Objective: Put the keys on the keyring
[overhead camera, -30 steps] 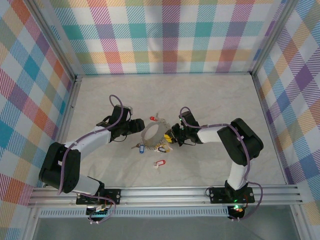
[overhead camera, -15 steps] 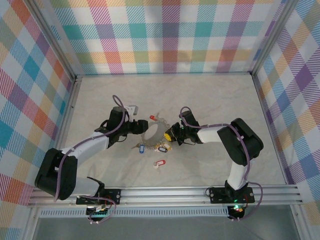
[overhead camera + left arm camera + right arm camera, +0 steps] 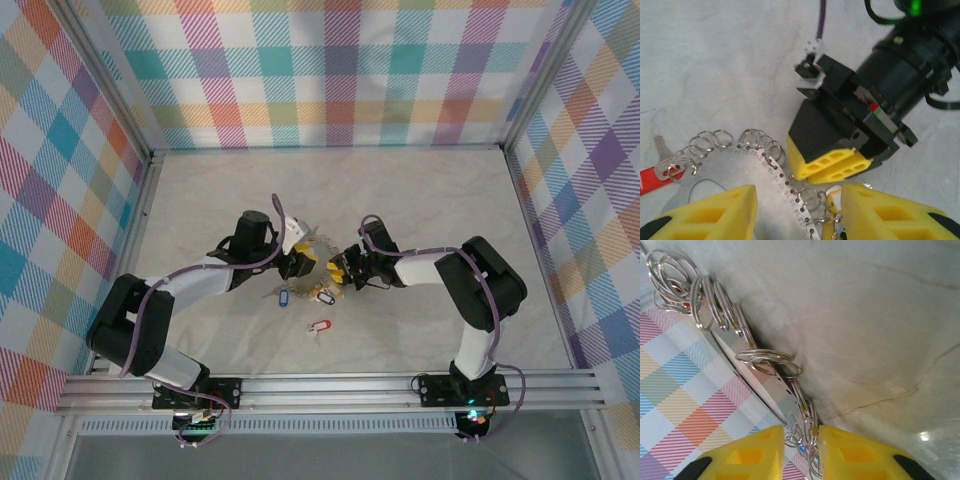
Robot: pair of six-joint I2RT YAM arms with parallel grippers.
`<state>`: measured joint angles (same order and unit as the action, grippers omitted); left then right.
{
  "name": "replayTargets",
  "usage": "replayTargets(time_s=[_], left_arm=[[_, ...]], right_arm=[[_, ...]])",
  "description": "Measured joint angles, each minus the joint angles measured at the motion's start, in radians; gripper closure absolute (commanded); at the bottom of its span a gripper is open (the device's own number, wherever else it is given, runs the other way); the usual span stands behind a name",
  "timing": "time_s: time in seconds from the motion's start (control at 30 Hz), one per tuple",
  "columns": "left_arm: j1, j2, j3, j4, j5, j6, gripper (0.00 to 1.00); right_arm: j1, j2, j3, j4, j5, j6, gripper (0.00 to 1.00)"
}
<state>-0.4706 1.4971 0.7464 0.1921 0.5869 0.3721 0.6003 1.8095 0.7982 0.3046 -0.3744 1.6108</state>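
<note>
Shifted to the right since a second ago, the left pincer [image 3: 300, 263] is now found over the keyring [image 3: 320, 242], where earlier it stood just left of it. The keyring rests on the pale marbled surface [image 3: 430, 200], midway between the two arms. In the left wrist view it is seen as a broad metal hoop with a row of small split rings [image 3: 710, 142] threaded along its outer rim. A red-tagged key [image 3: 650, 177] is hung on one of these at the left edge.

The left pincer is held open, its yellow fingers [image 3: 715, 215] set wide apart with the hoop's rim below the gap. The right pincer [image 3: 801, 440] is placed at the same rim from the opposite side. Its fingers are parted only narrowly, with the rim and a few split rings between them; whether they are pressed on the metal cannot be told. The two pincers are just beside each other.

Near the hoop, towards the arm bases, a blue-tagged key [image 3: 282, 297] and a small cluster of tagged keys [image 3: 322, 295] are laid on the surface. A loose red-tagged key [image 3: 319, 327] is seen further towards the bases, on its own. The surface is enclosed by plaid walls [image 3: 340, 70].
</note>
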Motion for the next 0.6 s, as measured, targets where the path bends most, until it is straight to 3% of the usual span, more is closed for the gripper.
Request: replayTargets(time_s=[0.17,0.33,0.47,0.6], left_arm=[[0.000,-0.002,-0.018,0.002,-0.006,0.042,0.53],[0.000,-0.039,-0.049,0.000,-0.026,0.045,0.53],[0.000,-0.097,-0.056,-0.008,-0.032,0.045,0.53],[0.014,-0.181,-0.056,-0.045,-0.055,0.025,0.51]], right_arm=[[-0.023,-0.058,-0.013,-0.019,0.000,-0.041,0.67],[-0.072,-0.196,-0.028,-0.077,0.000,-0.177,0.66],[-0.106,-0.288,-0.020,-0.144,0.003,-0.430,0.56],[-0.112,-0.329,0.075,-0.301,0.037,-0.806,0.50]])
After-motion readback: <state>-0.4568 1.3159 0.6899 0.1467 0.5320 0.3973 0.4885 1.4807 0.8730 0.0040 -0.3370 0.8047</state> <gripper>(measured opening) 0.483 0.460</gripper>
